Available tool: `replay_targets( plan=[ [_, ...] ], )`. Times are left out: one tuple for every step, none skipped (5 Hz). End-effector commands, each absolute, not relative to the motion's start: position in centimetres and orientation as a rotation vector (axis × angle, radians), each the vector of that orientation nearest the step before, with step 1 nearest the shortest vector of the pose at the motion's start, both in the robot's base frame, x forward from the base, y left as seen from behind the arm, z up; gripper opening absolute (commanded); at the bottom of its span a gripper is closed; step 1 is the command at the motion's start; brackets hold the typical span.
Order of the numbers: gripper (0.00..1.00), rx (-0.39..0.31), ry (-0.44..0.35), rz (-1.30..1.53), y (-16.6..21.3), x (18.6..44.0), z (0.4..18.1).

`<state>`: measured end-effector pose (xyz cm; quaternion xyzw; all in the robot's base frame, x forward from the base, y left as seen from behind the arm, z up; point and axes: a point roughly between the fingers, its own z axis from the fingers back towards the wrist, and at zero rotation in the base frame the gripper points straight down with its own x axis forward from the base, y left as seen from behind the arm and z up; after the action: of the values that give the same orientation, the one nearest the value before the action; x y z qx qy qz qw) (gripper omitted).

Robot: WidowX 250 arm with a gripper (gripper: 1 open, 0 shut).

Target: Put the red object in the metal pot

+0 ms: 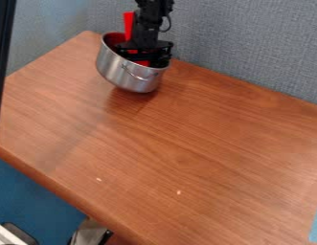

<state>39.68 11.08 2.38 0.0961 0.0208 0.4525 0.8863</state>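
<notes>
At the far left edge a dark vertical strip runs down the frame, too blurred for me to say what it is. Right of it begins the wooden surface, warm brown, with a few pale specks near its front edge.

Toward the back left of that surface sits the metal pot, round and shiny, tilted. The red object stands on end inside it, poking up above the rim, and more red shows within the pot's mouth. It is in the pot, not on the wood.

My gripper hangs straight over the right side of the pot, pointing almost straight down, its dark tips reaching down to the rim. My jaws stand wide apart; the red stick stands just to their left, and I cannot tell whether they touch it. My arm rises out of the top of the frame.

Behind everything, to the right, runs a grey-blue textured wall.
</notes>
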Motion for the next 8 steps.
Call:
replay_targets(
  plan=[
    [1.0,0.206,0.053,0.935,9.4,38.8,3.1],
    [1.0,0.185,0.046,0.908,9.3,39.4,4.4],
    [1.0,0.163,0.038,0.884,9.3,40.0,5.7],
    [1.0,0.141,0.028,0.864,9.4,40.5,6.9],
    [0.0,0.111,0.036,0.826,10.3,40.4,6.0],
    [0.0,0.08,0.041,0.783,11.4,40.3,5.4],
    [0.0,0.085,0.044,0.783,11.1,40.8,5.9],
    [0.0,0.089,0.046,0.782,10.9,41.3,6.5]
  ],
)
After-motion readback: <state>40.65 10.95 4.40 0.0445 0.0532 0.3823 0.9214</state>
